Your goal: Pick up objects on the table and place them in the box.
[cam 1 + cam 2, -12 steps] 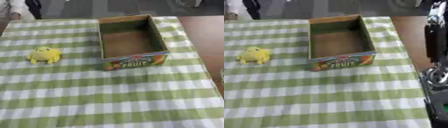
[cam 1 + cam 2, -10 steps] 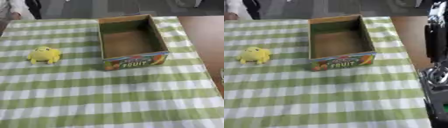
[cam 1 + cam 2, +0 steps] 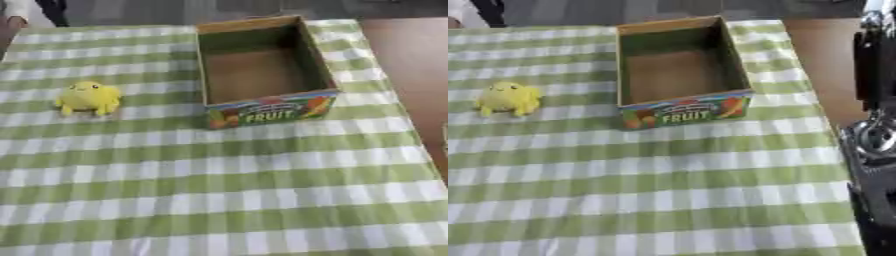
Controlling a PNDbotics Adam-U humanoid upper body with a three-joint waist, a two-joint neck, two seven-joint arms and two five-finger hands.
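Note:
A small yellow plush toy (image 3: 87,97) sits on the green-and-white checked cloth (image 3: 227,190), left of the middle. To its right stands an open cardboard box (image 3: 262,107) with a colourful "FRUIT" print on its near wall; its inside shows only bare brown bottom. Neither hand shows in either view. A black and silver part of my right arm (image 3: 875,140) runs down the right edge of the right eye view, off the cloth's right side and apart from the box.
Bare brown tabletop (image 3: 411,75) lies beyond the cloth's right edge. The cloth reaches the near edge of the picture, with wide open room in front of the toy and the box.
The whole picture has shifted slightly upward, so the camera has moved. The toy, the box and the arm part keep their places relative to each other.

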